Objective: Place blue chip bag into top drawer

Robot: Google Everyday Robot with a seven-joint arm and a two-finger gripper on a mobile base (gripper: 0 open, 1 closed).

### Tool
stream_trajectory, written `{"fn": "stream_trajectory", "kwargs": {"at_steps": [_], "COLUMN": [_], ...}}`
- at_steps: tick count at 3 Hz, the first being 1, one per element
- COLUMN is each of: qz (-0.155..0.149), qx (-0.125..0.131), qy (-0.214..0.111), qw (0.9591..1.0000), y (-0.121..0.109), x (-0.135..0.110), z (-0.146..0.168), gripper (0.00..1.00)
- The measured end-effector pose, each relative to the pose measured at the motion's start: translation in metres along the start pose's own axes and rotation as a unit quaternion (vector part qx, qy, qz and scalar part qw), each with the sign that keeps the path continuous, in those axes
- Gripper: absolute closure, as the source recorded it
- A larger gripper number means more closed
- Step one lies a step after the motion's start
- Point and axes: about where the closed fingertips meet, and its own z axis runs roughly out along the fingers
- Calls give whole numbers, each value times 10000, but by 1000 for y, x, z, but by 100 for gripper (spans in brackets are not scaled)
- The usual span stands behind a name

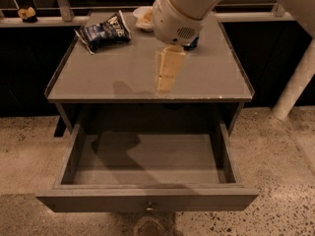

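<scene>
A white bowl (140, 14) sits at the back edge of the table (98, 80). A blue can (193, 44) peeks out just behind the gripper (166, 86), which hangs over the tabletop's middle. A small yellow thing (27, 14) rests on the ledge (44, 21) far left, above a speckled floor (275, 146).

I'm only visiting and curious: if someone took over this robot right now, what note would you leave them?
End effector: hangs above the middle of the table top, holding nothing.
Blue chip bag: lies at the back left corner of the table top, apart from the arm.
Top drawer: pulled open, nothing inside.
Done: drawer open.
Left: reach the bag, grasp it, put it in the drawer.
</scene>
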Motion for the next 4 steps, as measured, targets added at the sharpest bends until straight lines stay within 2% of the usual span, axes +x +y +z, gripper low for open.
{"fn": "stream_trajectory", "kwargs": {"at_steps": [1,2,3,4], "qz": [-103,-328,-523,-271], "qx": [-150,-327,-234,-112], "qy": [-650,-1104,-945,-219], "qw": [9977,9928,9939,9993], "y": [4,-2,-23,-73], "x": [3,-14,-45,-52], "z": [29,68,94,119], "gripper": [0,0,0,0]}}
